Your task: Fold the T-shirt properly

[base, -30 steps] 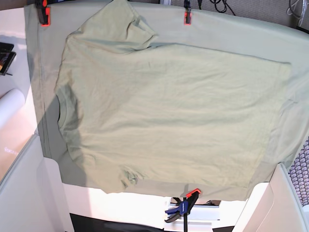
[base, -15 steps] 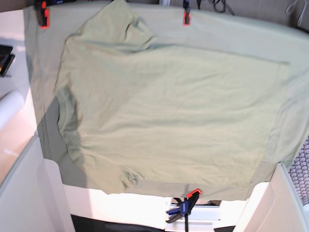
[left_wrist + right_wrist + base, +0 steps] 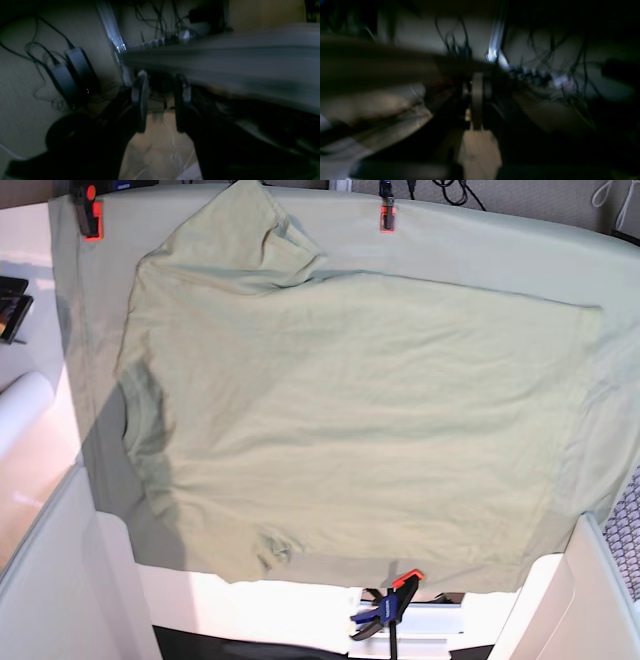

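The pale green T-shirt (image 3: 350, 410) lies spread flat on the tablecloth (image 3: 600, 270). Its neckline (image 3: 127, 395) points left and its hem (image 3: 585, 380) right. One sleeve (image 3: 250, 240) reaches the far edge and the other (image 3: 265, 548) is bunched at the near edge. Neither gripper shows in the base view. In the dark left wrist view my left gripper (image 3: 161, 105) is open and holds nothing, below the blurred table edge (image 3: 225, 57). My right gripper (image 3: 477, 100) is shut and empty in the dim, blurred right wrist view.
Orange clamps (image 3: 92, 218) (image 3: 385, 218) pin the cloth at the far edge and a blue-and-orange clamp (image 3: 388, 608) at the near edge. A white roll (image 3: 20, 405) and a black device (image 3: 10, 305) sit at the left. Power bricks (image 3: 72, 72) and cables hang near the left gripper.
The dark shadow over the neckline side is about the same. The T-shirt lies as before.
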`<state>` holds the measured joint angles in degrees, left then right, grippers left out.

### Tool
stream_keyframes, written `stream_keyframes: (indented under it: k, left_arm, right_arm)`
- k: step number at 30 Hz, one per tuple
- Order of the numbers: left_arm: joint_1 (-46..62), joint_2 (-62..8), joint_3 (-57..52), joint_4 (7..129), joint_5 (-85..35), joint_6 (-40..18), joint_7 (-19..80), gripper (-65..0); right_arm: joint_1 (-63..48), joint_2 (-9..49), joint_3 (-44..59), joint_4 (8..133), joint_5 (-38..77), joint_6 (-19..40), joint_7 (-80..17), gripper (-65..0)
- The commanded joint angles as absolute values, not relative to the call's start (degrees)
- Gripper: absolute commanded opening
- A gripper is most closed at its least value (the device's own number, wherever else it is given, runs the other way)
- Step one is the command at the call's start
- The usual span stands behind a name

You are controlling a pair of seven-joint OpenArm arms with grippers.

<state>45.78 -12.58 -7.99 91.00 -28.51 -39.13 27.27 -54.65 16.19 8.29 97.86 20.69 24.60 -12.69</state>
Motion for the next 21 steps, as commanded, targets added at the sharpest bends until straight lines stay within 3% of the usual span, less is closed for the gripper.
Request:
stream_keyframes:
  k: [1,4,8,10,14,21]
  left_arm:
    - [47.1,-13.6,-9.2,93.3,-31.0,-40.0,27.5,-44.0]
    - [48.6,-15.6,-11.9,97.1,-35.6,-40.0,29.0,-44.0]
    - [50.3,-18.3,-14.3,100.0,-37.1,-40.0,29.1,-44.0]
    - [51.0,-19.4,-15.5,100.3,-37.2,-40.0,29.5,-43.9]
    - [52.5,-21.3,-17.9,100.3,-39.1,-40.0,29.8,-43.9]
    - [53.5,-23.4,-21.4,100.3,-40.5,-40.0,29.8,-43.9]
  right_arm:
    - [-55.5,16.4,9.4,101.2,23.2,25.3,-13.5,-65.0]
    - [-54.8,16.3,12.4,108.2,27.8,25.3,-17.0,-61.2]
    - [-51.8,15.7,15.8,113.2,32.3,25.3,-19.1,-38.6]
    - [-49.2,14.1,17.4,113.6,33.5,24.1,-21.5,-30.6]
    - [-43.4,9.8,19.1,112.4,33.2,17.6,-24.7,-29.2]
    - [-37.1,3.3,18.2,105.3,33.0,17.1,-27.9,-29.2]
